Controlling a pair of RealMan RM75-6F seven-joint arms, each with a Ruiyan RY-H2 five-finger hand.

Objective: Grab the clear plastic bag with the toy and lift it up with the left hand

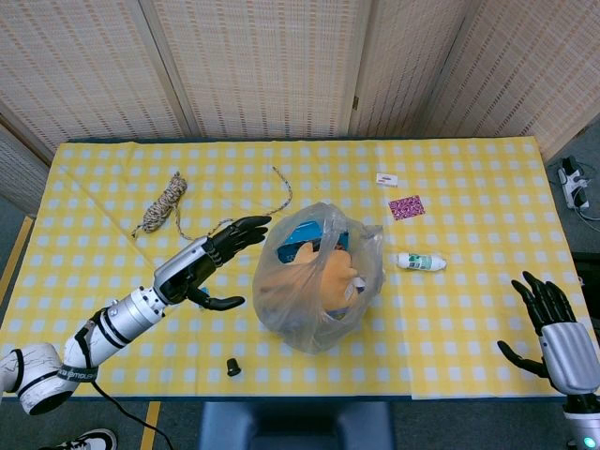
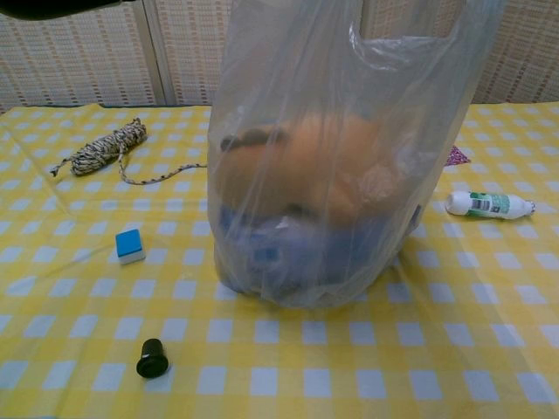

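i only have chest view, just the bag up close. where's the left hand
Observer: Head view shows the left hand open, just left of the bag, not touching it.
Operator: and the right hand
Observer: The right hand is open past the table's right corner, far from the bag.
Operator: bag mouth open?
Observer: Yes, it gapes upward; the toy shows through it.

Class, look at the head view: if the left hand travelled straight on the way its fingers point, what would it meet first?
Most likely the clear plastic bag holding the toy. The left hand points right toward the bag's upper left side, though it is high above the table.
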